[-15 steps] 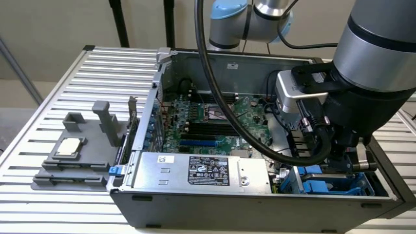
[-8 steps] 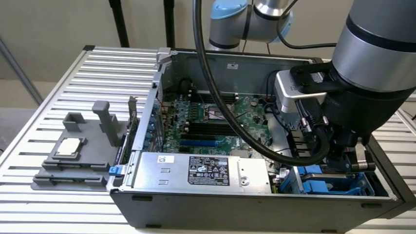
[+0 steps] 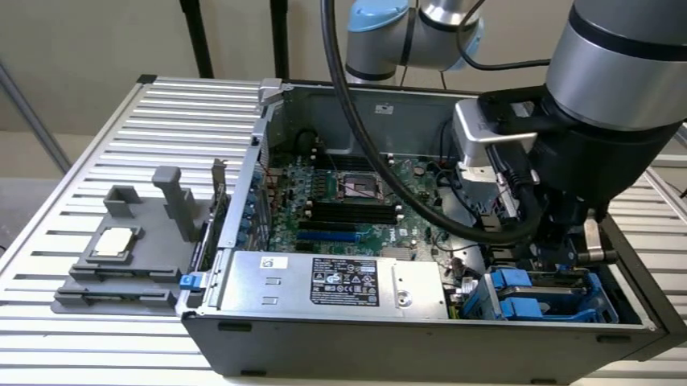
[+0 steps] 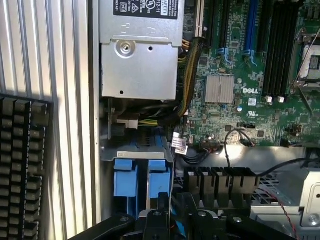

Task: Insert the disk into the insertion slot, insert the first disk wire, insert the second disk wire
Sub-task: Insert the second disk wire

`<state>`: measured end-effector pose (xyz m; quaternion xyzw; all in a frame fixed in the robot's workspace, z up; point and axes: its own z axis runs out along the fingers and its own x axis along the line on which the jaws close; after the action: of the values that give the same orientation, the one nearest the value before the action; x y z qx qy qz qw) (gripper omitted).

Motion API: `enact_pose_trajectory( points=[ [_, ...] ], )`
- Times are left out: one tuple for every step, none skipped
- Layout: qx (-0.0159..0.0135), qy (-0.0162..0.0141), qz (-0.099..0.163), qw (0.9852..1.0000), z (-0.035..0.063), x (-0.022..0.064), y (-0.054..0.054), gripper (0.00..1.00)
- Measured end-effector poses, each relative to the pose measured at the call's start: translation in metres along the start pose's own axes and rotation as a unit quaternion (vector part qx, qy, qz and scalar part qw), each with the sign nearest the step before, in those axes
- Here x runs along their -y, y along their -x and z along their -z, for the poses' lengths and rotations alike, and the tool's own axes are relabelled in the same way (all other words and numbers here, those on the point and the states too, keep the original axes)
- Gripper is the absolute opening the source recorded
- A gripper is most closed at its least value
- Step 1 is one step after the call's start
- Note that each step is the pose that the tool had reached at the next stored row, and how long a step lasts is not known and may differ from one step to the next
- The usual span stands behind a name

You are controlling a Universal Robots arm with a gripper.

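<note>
**Hand low over drive slot, front corner of case**

Open PC case (image 3: pixel 429 347) on slatted bench (image 3: pixel 108 354). Nearest, along the case front: silver power supply (image 3: pixel 333 281) with black label, small blue latch (image 3: pixel 191 281) at its end on the exterior view's left. At the other front corner, on the exterior view's right, is the slot (image 3: pixel 601 293), a dark cage bay. Blue plastic (image 3: pixel 526 305) sits inside it. Whether that is the disk's frame or the slot's own rails can't be told, and the disk's silver body can't be made out.

Hand (image 3: pixel 580 251) hangs just above the slot, near its far edge. It is narrowly open; can't tell if it is holding anything. The wrist view has the hand (image 4: pixel 175 220) close over two blue tabs (image 4: pixel 126 177) set side by side, with the power supply (image 4: pixel 137 65) just beyond them and a sleeved wire bundle (image 4: pixel 187 80) running down beside it. Bench slats (image 4: pixel 75 100) run alongside the case.

On the bench at the exterior view's left, beside the case, is a grey fixture (image 3: pixel 129 257) with a square chip (image 3: pixel 113 244) lying on it.

Further in, the green motherboard (image 3: pixel 355 193) lies flat on the case floor; the wrist view shows it (image 4: pixel 240 85) with a small silver heatsink (image 4: pixel 219 89). A thick black cable (image 3: pixel 371 153) curves across the case toward the hand. Arm (image 3: pixel 623 72) comes down from above at the exterior view's right.
</note>
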<state>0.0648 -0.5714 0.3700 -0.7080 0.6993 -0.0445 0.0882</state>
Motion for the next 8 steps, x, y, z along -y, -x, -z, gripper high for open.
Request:
enact_pose_trajectory(
  points=[
    [-0.0008,0.0002,0.0,1.0,0.0028,0.0007,0.003,0.25],
    [-0.0016,0.0004,0.0,1.0,0.0057,0.0015,0.005,0.25],
    [-0.0021,0.0006,0.0,1.0,0.0085,0.0025,0.008,0.25],
    [-0.0026,0.001,0.0,1.0,0.0113,0.0037,0.01,0.25],
    [-0.0031,0.0014,0.0,1.0,0.0136,0.0051,0.011,0.25],
    [-0.0032,0.002,0.0,1.0,0.0152,0.0069,0.013,0.25],
    [-0.0034,0.0027,0.0,1.0,0.0167,0.0094,0.013,0.25],
    [-0.0035,0.0034,0.0,1.0,0.0176,0.012,0.014,0.25]
  ],
)
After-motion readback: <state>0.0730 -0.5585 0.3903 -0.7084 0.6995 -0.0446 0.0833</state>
